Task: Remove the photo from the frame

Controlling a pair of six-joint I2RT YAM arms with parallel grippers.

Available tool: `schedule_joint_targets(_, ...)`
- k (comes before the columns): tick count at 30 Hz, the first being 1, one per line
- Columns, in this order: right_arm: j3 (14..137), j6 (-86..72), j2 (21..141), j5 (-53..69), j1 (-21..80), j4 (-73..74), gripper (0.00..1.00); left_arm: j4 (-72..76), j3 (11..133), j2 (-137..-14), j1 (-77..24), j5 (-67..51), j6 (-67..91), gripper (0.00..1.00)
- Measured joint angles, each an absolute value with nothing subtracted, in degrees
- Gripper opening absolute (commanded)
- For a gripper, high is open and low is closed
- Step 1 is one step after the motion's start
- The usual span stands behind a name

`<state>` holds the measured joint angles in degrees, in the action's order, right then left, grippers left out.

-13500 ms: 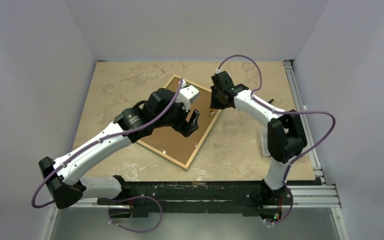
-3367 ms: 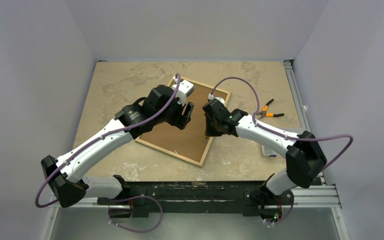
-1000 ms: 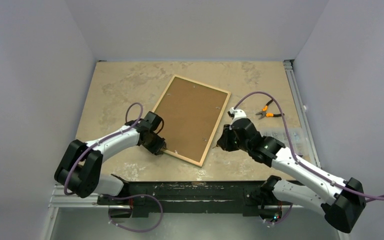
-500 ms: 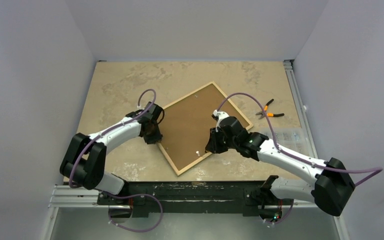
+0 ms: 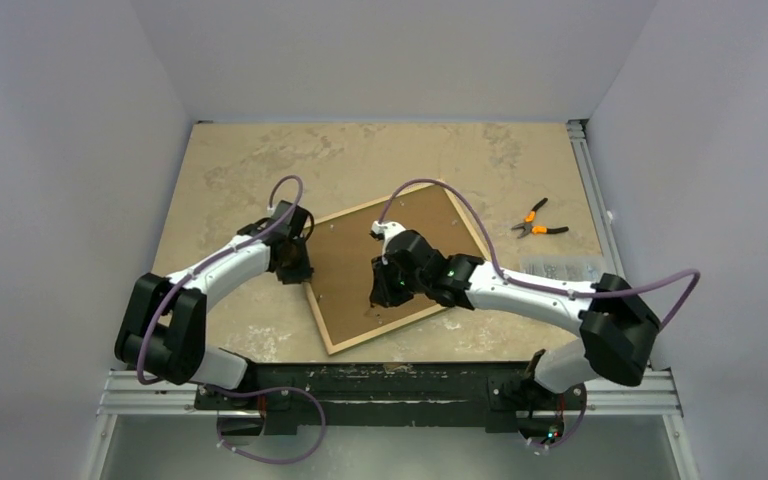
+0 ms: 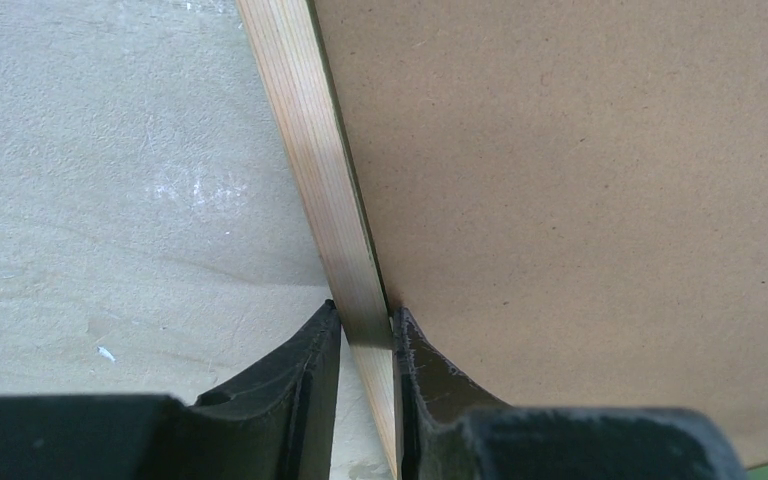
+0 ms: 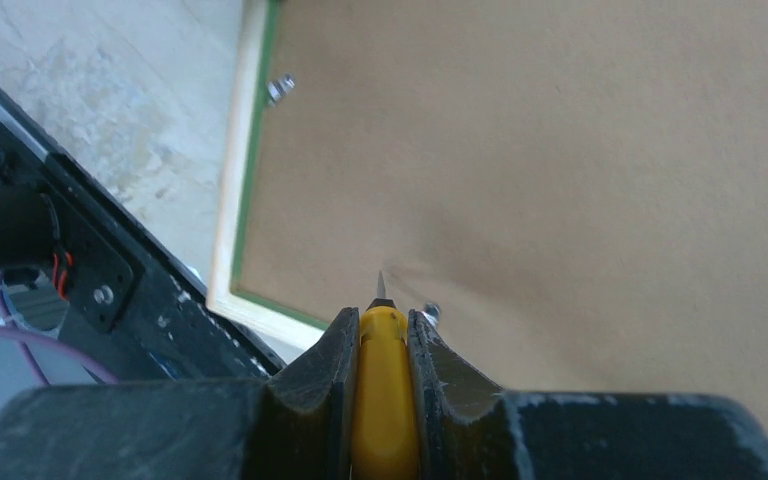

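The frame [image 5: 380,333] lies face down on the table, light wood edge up, turned at an angle. The photo shows only its brown fibreboard back [image 5: 425,225]. My left gripper [image 5: 297,270] is shut on the frame's left wooden rail [image 6: 310,150], one finger outside it and one on the fibreboard [image 6: 580,180]. My right gripper [image 5: 380,295] hovers over the board's near part, shut on a yellow-handled tool [image 7: 383,400]. Its thin metal tip points at the board beside a small metal tab [image 7: 430,313]. A second tab [image 7: 280,88] sits by the green inner border [image 7: 257,150].
Orange-handled pliers [image 5: 537,222] lie on the table to the right of the frame, and a clear plastic box [image 5: 563,267] sits nearer the right edge. The black base rail [image 5: 410,380] runs just below the frame's near corner. Grey walls close in three sides.
The frame has turned clockwise on the table. My left gripper came down and shut on its left rail. My right gripper moved left, onto the board's near part.
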<state>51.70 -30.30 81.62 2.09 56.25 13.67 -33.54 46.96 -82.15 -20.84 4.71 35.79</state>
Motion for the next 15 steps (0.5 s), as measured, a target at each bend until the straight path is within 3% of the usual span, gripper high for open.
schedule_joint_targets(3,56.4,-29.9,85.7,0.5,58.1,13.6,0.0,-33.1,46.2,-82.1,-20.3,4.0,37.0,0.51)
schedule_joint_targets(7,62.8,-28.9,90.5,-2.0,59.8,13.4,0.0,-33.5,45.2,-81.2,-19.7,2.2,38.5,0.71)
schedule_joint_targets(10,67.6,-27.9,93.8,-3.0,60.5,13.8,0.0,-34.5,45.1,-77.9,-18.3,0.8,38.9,0.78)
schedule_joint_targets(15,73.1,-26.5,97.6,-3.8,61.3,15.0,0.0,-37.1,46.5,-70.5,-9.9,-3.2,37.9,0.81)
